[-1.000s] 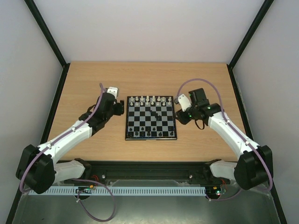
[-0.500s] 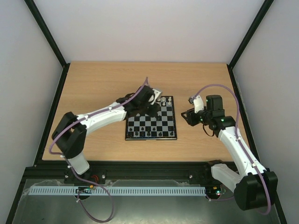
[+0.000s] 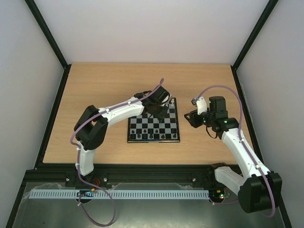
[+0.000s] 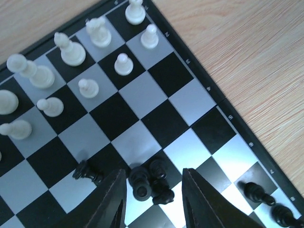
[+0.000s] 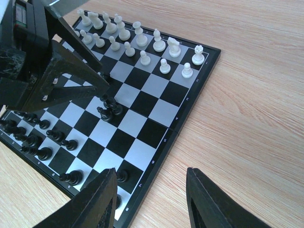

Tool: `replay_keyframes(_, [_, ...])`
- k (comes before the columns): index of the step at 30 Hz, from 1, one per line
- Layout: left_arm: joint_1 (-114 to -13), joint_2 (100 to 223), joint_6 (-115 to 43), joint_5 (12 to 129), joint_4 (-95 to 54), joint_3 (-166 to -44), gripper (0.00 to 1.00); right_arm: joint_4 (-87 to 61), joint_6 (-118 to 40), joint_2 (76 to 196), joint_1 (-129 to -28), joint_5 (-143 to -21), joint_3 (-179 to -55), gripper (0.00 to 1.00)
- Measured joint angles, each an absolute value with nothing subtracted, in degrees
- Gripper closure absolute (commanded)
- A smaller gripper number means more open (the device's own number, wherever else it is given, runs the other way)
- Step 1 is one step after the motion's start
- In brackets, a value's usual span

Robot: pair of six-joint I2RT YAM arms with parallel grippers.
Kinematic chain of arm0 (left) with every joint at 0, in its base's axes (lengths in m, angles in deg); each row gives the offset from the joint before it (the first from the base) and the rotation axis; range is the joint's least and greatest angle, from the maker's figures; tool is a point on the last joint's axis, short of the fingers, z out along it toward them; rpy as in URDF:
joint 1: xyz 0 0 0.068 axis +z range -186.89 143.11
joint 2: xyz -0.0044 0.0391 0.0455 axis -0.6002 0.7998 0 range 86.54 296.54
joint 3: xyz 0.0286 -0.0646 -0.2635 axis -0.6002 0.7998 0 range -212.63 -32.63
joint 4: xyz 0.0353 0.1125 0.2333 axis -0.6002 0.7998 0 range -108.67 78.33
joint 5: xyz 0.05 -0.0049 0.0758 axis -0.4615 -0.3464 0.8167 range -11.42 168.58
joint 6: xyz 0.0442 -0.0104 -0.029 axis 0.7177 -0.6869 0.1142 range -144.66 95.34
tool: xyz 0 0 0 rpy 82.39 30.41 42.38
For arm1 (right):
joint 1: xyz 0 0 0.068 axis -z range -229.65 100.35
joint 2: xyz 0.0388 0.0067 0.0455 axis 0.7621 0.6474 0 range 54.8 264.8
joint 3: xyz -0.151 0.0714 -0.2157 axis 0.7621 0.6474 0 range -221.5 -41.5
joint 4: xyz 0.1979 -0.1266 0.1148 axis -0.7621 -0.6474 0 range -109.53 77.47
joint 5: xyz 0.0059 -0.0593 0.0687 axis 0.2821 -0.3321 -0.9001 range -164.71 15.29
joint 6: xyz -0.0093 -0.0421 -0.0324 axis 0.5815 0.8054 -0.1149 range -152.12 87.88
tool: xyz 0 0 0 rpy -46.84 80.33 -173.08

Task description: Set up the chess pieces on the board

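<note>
robot test cell, lab-type setting. pale wood desk (image 3: 95,85) boxed in by plain white panels (image 3: 152,28) at back and sides, black frame struts (image 3: 47,33) running up the corners. left arm (image 3: 118,110) and right arm (image 3: 240,145), white and black, bolted to a black rail (image 3: 152,171) at the near edge. exposed purple cable (image 3: 219,86) loops off the arms. slotted white strip (image 3: 142,194) and bare metal sheet (image 3: 152,213) below the rail.
</note>
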State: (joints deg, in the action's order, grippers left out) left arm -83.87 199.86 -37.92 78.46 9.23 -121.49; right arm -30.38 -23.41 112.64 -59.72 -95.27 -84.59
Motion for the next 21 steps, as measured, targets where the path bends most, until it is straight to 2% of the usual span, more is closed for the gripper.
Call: replay_keyframes(21, [-83.47,204.1,-37.92,80.36,12.99,-121.94,0.78,-30.4,-23.32,112.66,-59.72,-94.55,-84.59,0.59])
